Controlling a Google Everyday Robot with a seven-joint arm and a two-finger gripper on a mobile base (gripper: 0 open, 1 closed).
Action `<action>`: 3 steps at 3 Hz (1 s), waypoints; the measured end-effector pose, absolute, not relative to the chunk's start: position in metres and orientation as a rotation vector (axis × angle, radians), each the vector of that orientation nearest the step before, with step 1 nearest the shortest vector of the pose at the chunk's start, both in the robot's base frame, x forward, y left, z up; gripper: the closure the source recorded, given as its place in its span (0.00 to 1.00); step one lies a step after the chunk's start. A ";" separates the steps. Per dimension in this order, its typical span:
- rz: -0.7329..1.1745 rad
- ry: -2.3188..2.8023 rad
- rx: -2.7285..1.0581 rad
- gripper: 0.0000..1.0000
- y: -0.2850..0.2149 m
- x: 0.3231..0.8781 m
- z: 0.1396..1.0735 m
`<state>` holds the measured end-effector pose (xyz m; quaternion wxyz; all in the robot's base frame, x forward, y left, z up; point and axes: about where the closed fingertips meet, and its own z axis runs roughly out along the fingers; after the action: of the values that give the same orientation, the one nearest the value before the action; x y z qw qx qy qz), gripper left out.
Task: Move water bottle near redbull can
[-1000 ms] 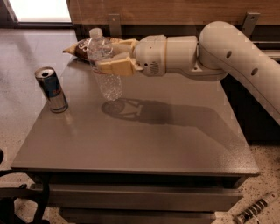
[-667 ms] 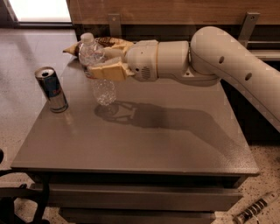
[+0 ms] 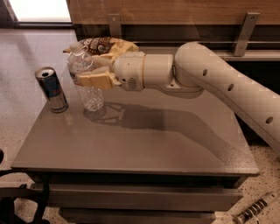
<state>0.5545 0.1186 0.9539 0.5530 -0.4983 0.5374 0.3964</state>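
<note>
Ok, left first: can point(image 3: 51, 89) hasn't moved, upright near the table's left edge. Bottle point(image 3: 92, 97) has: over the last second it travels left and down, from mid-back of the table to just beside the can. The two stand apart, with a narrow gap between them. It's upright, cap a bit higher than the can top. Its base looks at or nearly on the top, and its shadow meets the base, but I can't tell if it's actually resting there.

Gripper point(image 3: 85, 72) is clamped on the bottle's upper body, one tan finger across the front at label height, the other behind. Arm point(image 3: 227, 83) reaches in from the right, roughly level, and has swung left along with the bottle.

My read: the carry is basically done and the bottle already counts as near the can. What's left is confirming it's seated, then release and back out to the right. Risk is nudging the bottle into the can on release, since the gap is small and the bottle is light.

Surface: table point(image 3: 144, 144) is flat grey-brown, matte, arm shadow across the middle. Bag point(image 3: 105, 45) lies at the back edge, behind the gripper.

Room: bright window point(image 3: 39, 8) top left, pale speckled floor point(image 3: 19, 52) left of the table, wood panel point(image 3: 175, 11) along the back with two metal brackets point(image 3: 115, 24). Ribbed object on the floor bottom right, can't tell what.
</note>
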 end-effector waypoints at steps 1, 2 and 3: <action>0.968 1.289 -1.154 1.00 0.129 0.559 0.936; 0.986 1.316 -1.134 1.00 0.133 0.562 0.923; 0.977 1.322 -1.130 1.00 0.134 0.564 0.916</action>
<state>0.5640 0.1337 0.9158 0.5425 -0.4759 0.5568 0.4115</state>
